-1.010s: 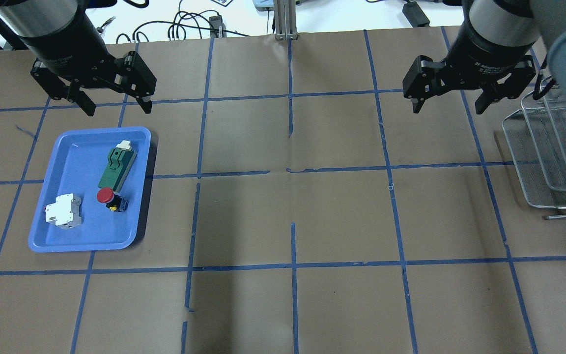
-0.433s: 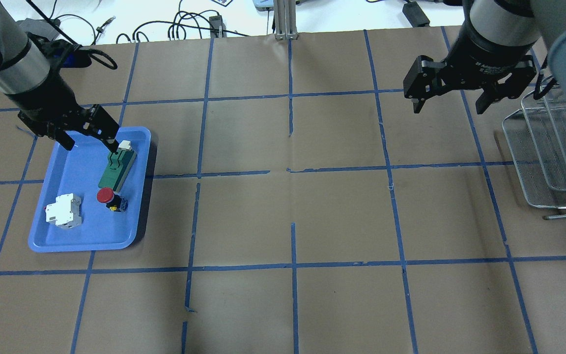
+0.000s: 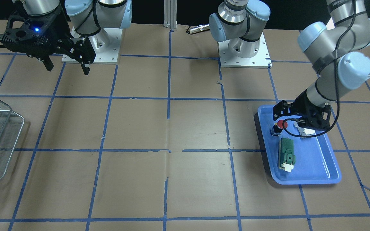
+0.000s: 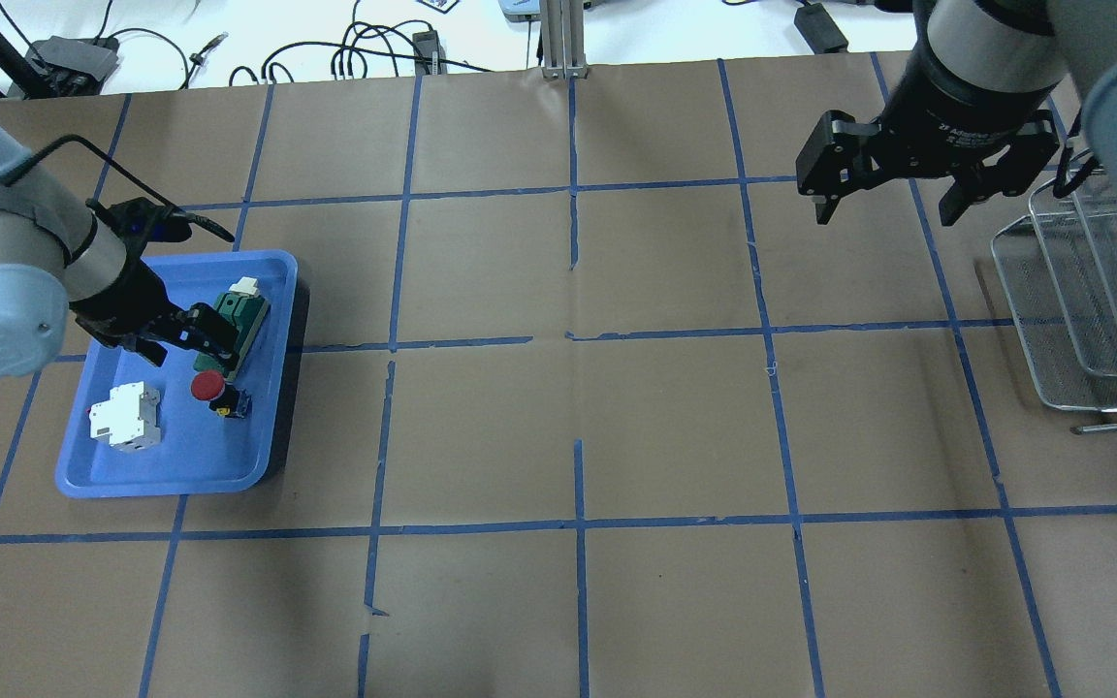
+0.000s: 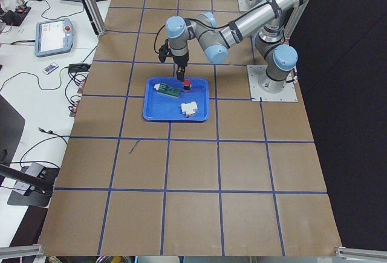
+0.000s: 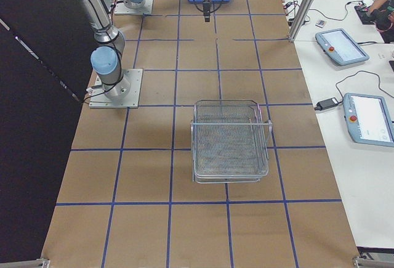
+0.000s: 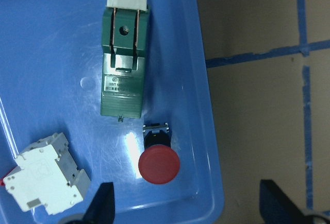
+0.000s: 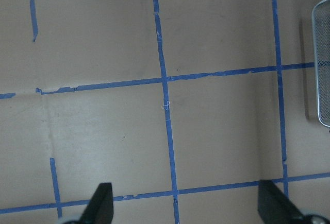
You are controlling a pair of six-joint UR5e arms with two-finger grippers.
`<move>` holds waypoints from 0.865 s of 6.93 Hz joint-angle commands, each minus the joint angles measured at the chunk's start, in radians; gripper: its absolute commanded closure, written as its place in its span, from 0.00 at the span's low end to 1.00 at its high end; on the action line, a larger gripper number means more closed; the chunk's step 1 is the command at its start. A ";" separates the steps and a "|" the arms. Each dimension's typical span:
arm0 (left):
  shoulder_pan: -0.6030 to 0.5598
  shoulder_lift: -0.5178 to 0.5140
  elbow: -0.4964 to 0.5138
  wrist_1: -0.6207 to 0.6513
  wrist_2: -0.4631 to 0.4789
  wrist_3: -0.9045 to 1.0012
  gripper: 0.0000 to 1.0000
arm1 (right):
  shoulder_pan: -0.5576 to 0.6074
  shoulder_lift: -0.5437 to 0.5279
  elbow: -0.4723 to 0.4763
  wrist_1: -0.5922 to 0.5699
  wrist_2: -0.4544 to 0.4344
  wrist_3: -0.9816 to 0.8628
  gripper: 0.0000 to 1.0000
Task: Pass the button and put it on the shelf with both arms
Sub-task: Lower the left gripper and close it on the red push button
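Note:
The button [image 4: 207, 387], a red cap on a short black and blue body, stands upright in the blue tray [image 4: 180, 456]. It also shows in the front view [image 3: 281, 124] and the left wrist view [image 7: 159, 165]. My left gripper [image 4: 185, 346] is open and empty, low over the tray just beyond the button. In its wrist view the button lies between the spread fingertips [image 7: 103, 206]. My right gripper [image 4: 886, 211] is open and empty, high over the table near the wire-mesh shelf [image 4: 1082, 320]. The shelf also shows in the right exterior view [image 6: 231, 138].
A green rectangular block [image 4: 239, 315] lies in the tray right beside the left gripper's fingers. A white breaker-like block [image 4: 125, 417] sits at the tray's near left. Brown paper with a blue tape grid covers the table between tray and shelf.
My left gripper has dropped and moved from beyond the tray's far edge to low over the tray, close to the button. The right gripper has stayed put.

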 commanded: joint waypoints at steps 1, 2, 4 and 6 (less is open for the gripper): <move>0.008 -0.024 -0.083 0.115 0.009 -0.045 0.00 | 0.000 0.001 0.000 0.001 0.000 0.000 0.00; 0.008 -0.030 -0.085 0.116 0.008 -0.071 0.00 | 0.000 -0.001 0.000 0.000 0.001 0.000 0.00; 0.008 -0.034 -0.083 0.116 0.009 -0.068 0.16 | 0.000 0.001 0.000 0.000 0.001 0.000 0.00; 0.008 -0.033 -0.079 0.132 0.015 -0.062 0.43 | 0.000 -0.001 0.000 0.000 0.001 0.000 0.00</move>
